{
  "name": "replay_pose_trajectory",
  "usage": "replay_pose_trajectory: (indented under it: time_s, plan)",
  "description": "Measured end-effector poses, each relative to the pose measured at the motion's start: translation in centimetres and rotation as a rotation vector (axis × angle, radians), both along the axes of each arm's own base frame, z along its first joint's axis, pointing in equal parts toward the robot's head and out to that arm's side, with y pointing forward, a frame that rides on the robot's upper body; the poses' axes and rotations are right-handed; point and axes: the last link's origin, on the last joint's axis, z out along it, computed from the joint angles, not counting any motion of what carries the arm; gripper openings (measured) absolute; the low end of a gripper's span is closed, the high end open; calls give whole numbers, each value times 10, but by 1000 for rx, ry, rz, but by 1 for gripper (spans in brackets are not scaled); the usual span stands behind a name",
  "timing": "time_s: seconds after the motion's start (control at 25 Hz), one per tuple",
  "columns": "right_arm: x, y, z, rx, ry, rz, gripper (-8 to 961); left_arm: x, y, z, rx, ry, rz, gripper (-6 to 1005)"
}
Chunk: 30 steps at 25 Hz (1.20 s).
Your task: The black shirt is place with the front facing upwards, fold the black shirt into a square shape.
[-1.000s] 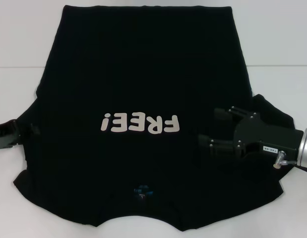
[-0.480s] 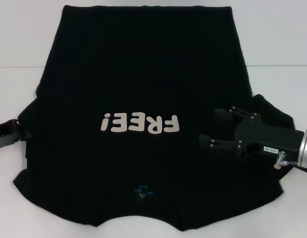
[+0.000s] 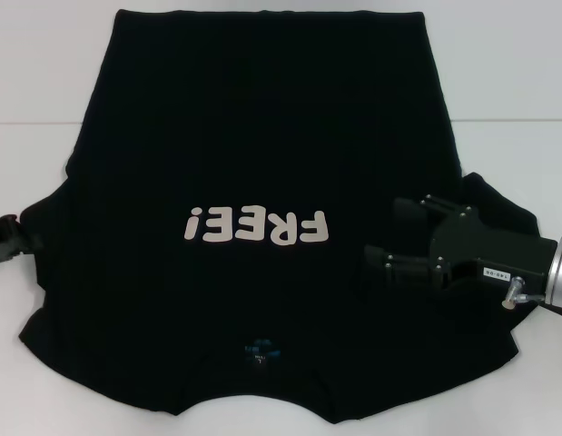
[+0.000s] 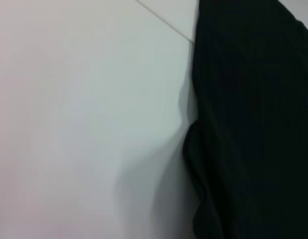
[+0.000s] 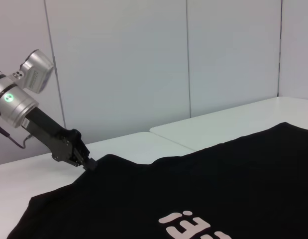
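The black shirt (image 3: 262,136) lies spread front-up on the white table, its pale "FREE!" lettering (image 3: 258,225) upside down to me and the blue neck label (image 3: 260,349) near the front edge. My left gripper (image 3: 10,240) is at the tip of the shirt's left sleeve, its fingers closed on the cloth edge; the right wrist view shows that left gripper (image 5: 89,164) pinching the sleeve corner. My right gripper (image 3: 391,234) hovers open over the shirt by the right sleeve, nothing between its fingers. The left wrist view shows mostly the white table, with the shirt's edge (image 4: 248,129) on the right.
The white table (image 3: 517,73) extends past the shirt on both sides, with a seam line (image 3: 35,123) running across it. Pale wall panels (image 5: 144,59) stand behind the table's far side.
My left gripper has slid left toward the picture's edge, and the shirt's left sleeve and lower left corner have drawn out with it. The right gripper has barely shifted.
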Motion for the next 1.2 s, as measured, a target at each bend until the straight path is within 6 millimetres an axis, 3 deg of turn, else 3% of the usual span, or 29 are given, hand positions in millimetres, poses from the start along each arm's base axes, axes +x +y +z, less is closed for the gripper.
replay_pose_trajectory:
  time_s: [0.44, 1.2]
  plan:
    - [-1, 1, 2, 8, 6, 1, 944, -15, -11, 32, 72, 3, 27, -2]
    - [-3, 1, 1, 0, 15, 7, 945, -17, -3, 60, 138, 76, 14, 15]
